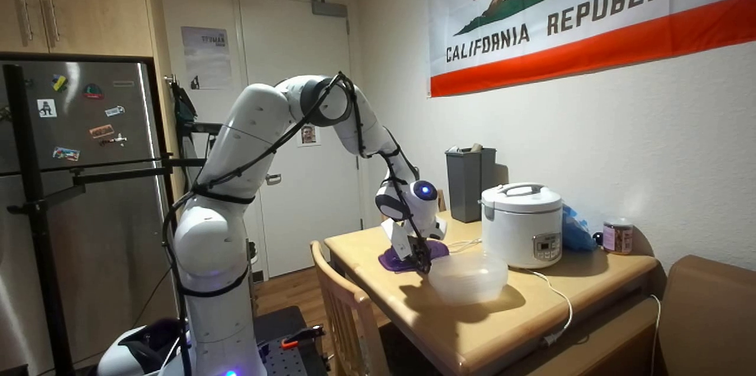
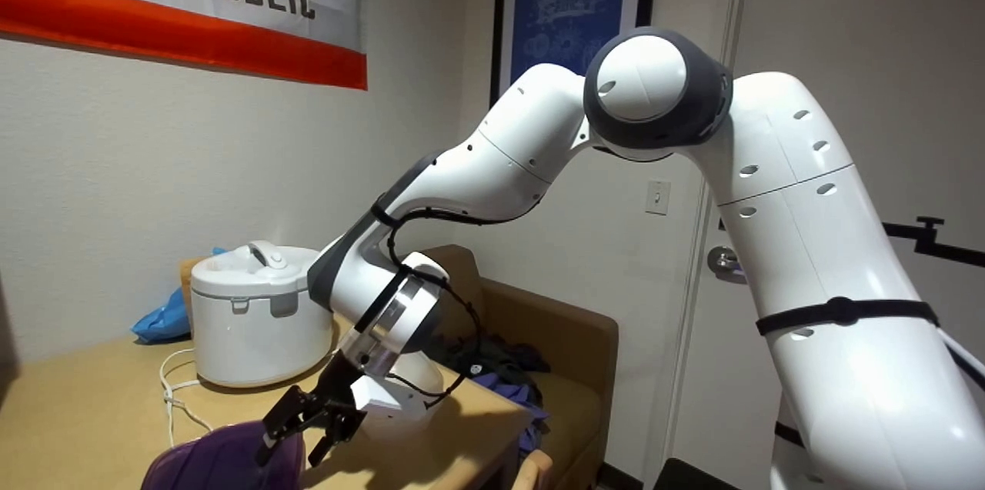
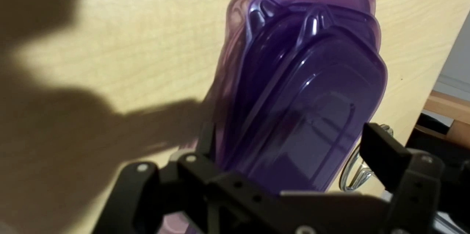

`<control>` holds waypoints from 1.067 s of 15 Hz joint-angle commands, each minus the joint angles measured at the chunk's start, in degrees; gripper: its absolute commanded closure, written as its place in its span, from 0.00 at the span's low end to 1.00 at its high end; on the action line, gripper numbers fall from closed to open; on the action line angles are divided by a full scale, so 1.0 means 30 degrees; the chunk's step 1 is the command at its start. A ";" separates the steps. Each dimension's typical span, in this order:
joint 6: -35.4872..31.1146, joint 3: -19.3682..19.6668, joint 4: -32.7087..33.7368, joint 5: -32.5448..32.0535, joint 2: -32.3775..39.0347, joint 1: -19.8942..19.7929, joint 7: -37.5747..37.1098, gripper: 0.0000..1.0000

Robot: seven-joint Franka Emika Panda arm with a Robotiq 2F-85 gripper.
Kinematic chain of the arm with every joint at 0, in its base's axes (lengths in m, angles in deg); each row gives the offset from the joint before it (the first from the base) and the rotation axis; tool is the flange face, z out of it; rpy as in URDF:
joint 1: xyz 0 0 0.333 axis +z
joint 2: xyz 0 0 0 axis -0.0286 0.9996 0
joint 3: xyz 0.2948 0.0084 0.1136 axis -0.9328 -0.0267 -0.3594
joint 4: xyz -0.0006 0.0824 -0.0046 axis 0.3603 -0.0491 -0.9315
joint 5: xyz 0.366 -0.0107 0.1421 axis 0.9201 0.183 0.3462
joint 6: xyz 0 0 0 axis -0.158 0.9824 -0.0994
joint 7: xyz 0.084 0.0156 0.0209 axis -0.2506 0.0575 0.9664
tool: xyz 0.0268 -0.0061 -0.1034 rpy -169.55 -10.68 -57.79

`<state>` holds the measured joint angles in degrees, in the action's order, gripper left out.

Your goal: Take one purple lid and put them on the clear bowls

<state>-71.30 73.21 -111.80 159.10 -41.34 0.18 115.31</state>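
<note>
Several purple lids lie in a fanned, overlapping stack on the table in both exterior views (image 1: 392,260) (image 2: 223,459). The topmost purple lid (image 3: 339,76) fills the middle of the wrist view. My gripper (image 3: 293,140) is open over the stack, with one finger past each long side and nothing held between them. It also shows low by the lids in both exterior views (image 1: 420,265) (image 2: 291,453). Whether the fingertips touch the lids or table, I cannot tell. The clear bowls (image 1: 469,283) stand nested on the table beside the lids. They are out of the wrist view.
A white rice cooker (image 1: 521,225) stands behind the bowls, with its white cord on the table. A grey bin (image 1: 466,184), a blue bag (image 1: 576,228) and a jar (image 1: 618,236) stand along the wall. A wooden chair (image 1: 342,299) is at the table's edge. A shiny metal ring (image 3: 354,171) lies by the lids.
</note>
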 commanded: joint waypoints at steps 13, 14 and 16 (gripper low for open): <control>0.0230 0.0402 0.0989 -0.2935 0.0243 0.0409 -0.2286 0.00; 0.0294 0.0446 0.1019 -0.3219 0.0244 0.0443 -0.2510 0.00; 0.0096 0.0635 0.0756 -0.4441 0.0078 0.0780 -0.3608 0.00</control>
<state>-71.64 73.49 -109.72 150.05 -40.75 0.66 109.11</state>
